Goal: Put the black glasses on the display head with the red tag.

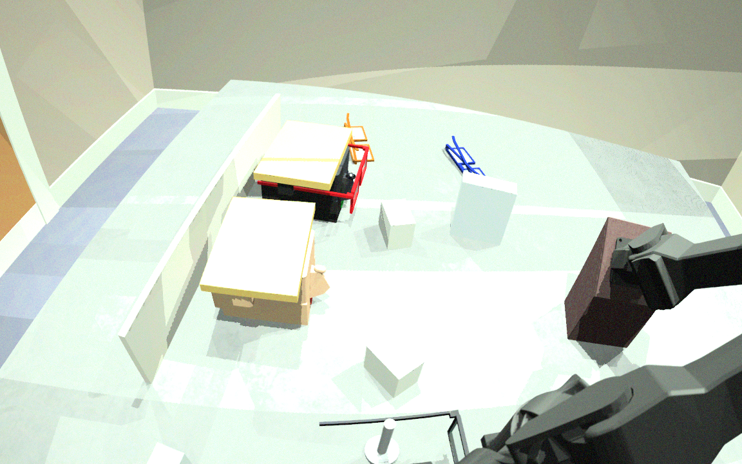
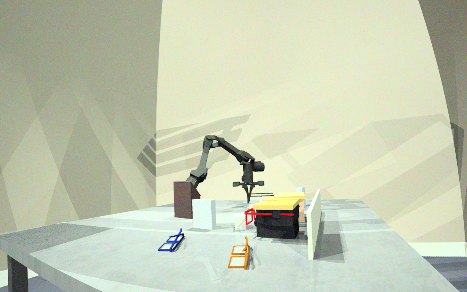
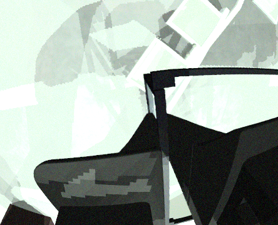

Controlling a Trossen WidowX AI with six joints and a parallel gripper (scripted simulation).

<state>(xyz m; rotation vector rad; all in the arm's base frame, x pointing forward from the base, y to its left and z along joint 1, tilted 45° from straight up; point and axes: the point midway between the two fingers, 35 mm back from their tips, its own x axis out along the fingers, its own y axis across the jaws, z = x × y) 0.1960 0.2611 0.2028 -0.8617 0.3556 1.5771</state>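
My gripper [image 2: 248, 199] [image 3: 154, 119] is shut on the front frame of the black glasses [image 1: 388, 417] [image 3: 226, 71]. In the exterior view the glasses hang above the table with the temples level, pointing toward the panel side. The fingertips are outside the top view. The tan head [image 1: 264, 311] [image 2: 301, 214] bears a small red tag [image 1: 311, 300] low at its front, mostly hidden. Its face is bare, and a yellow-edged slab [image 1: 261, 248] lies on top. The black head [image 1: 327, 209] [image 2: 275, 230] has a green tag and wears red glasses [image 1: 304, 189] [image 2: 282, 214].
A white post [image 1: 385, 436] stands beside the held glasses. A white panel [image 1: 206, 236] [image 2: 314, 225] runs behind the heads. Pale blocks [image 1: 393, 369] [image 1: 399, 227], a bluish block [image 1: 483, 207] and a brown block [image 1: 607, 288] stand about. Orange glasses [image 2: 247, 250] and blue glasses [image 2: 177, 238] lie farther off.
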